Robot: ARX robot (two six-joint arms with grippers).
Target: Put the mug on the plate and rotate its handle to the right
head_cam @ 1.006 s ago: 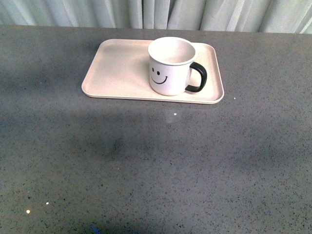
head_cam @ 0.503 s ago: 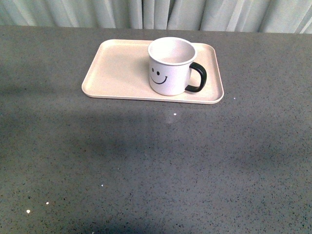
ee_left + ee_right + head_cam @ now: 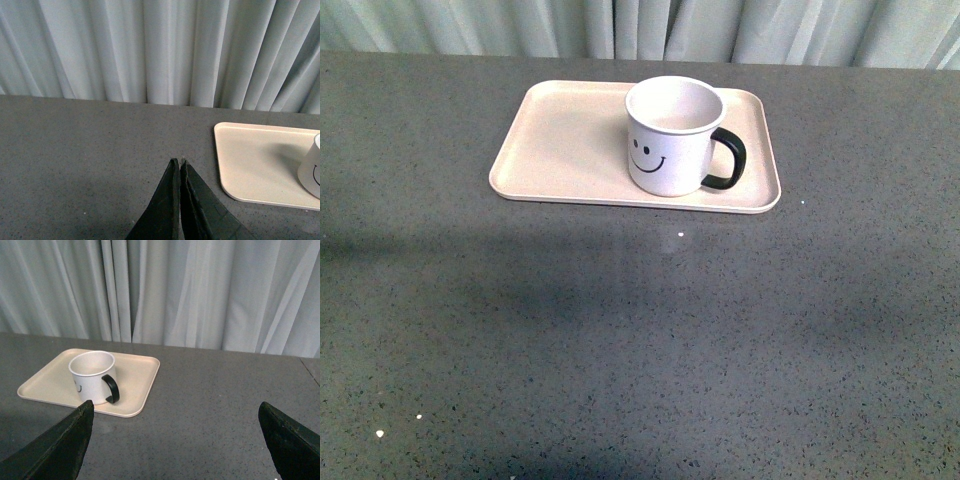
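The mug (image 3: 672, 135) stands upright on the plate (image 3: 560, 140), in the upper middle of the front view. It sits on the plate's right half, near the front rim and well inside the right one. Its handle (image 3: 728, 160) points to the right of the frame, and its open mouth shows a white inside. The only marking on its side is a black smiley face (image 3: 647, 157), two dots and a curved mouth, turned toward the camera and slightly left. The plate lies flat on the grey speckled counter (image 3: 640, 340) with its long side across the frame, its left half bare. A pale pleated curtain (image 3: 640, 25) runs along the top edge behind the counter.

The end effectors show only in the wrist views. The left end effector (image 3: 179, 167) has its two dark fingers (image 3: 167, 200) pressed together with nothing between them. It hovers over bare counter, beside the plate (image 3: 250, 160) and apart from it, and only a sliver of the mug (image 3: 311, 167) shows at the frame edge. The right end effector (image 3: 175, 410) is spread wide and holds nothing, one finger (image 3: 75, 440) showing at each side of the picture. From that view the mug (image 3: 92, 377) and plate (image 3: 135, 375) lie well beyond the fingertips, with the handle (image 3: 112, 389) turned toward the camera.
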